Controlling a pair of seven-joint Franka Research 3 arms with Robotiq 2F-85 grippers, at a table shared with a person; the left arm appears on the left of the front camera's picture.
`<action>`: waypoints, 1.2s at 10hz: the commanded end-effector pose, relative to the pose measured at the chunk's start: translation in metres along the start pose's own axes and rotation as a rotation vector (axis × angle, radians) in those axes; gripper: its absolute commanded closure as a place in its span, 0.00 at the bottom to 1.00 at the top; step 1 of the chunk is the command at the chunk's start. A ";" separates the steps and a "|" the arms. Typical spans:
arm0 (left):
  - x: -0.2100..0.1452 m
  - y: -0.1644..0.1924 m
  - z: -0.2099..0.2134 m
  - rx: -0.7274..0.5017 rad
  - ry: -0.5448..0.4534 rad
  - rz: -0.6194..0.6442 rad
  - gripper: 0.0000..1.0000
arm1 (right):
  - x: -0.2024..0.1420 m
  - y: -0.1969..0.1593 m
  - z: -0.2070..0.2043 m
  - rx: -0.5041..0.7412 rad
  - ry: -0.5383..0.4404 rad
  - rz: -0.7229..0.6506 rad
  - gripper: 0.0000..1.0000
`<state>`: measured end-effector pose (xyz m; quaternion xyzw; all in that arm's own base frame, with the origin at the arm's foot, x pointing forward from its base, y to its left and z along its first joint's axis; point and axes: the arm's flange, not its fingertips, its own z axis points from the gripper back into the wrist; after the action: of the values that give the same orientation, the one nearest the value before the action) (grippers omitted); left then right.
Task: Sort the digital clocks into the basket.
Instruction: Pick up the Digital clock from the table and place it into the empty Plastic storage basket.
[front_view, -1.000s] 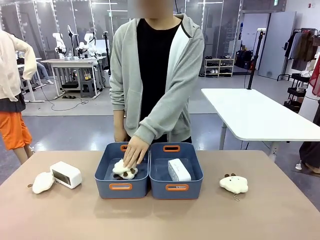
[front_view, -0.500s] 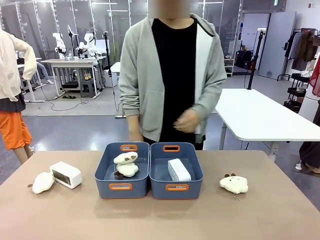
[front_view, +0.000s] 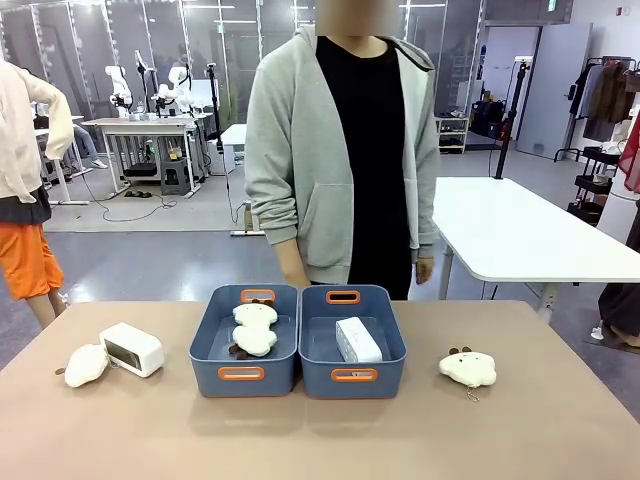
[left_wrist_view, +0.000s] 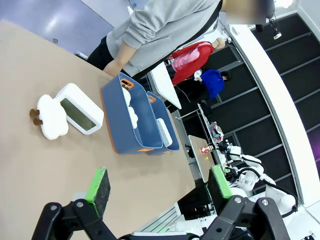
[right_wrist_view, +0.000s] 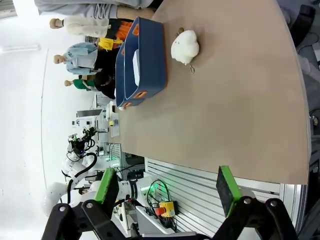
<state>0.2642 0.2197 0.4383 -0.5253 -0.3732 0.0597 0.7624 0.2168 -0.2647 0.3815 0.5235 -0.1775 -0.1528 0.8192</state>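
Observation:
One white digital clock with a dark face lies on the table's left, touching a cream plush. A second digital clock lies inside the right-hand blue basket. The left wrist view shows the table clock beyond my left gripper, which hangs open and holds nothing. My right gripper is open and holds nothing too, well short of the basket.
A twin blue bin touches the basket's left side and holds two cream plush toys. Another plush lies on the table's right. A person in a grey hoodie stands behind the bins, arms down.
The person's hand left a plush in the left bin and pulled back; the person now stands upright with both arms down. The clocks have not moved.

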 end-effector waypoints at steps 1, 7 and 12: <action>0.001 -0.001 0.001 -0.019 -0.006 -0.007 0.00 | 0.009 0.001 -0.012 -0.014 0.029 0.035 0.00; 0.001 -0.001 0.001 -0.019 -0.006 -0.007 0.00 | 0.007 0.004 -0.011 -0.012 0.035 0.011 0.00; 0.001 -0.001 0.001 -0.019 -0.006 -0.007 0.00 | 0.007 0.004 -0.011 -0.012 0.035 0.011 0.00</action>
<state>0.2642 0.2197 0.4383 -0.5253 -0.3732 0.0597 0.7624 0.2308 -0.2567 0.3820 0.5138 -0.1640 -0.1403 0.8303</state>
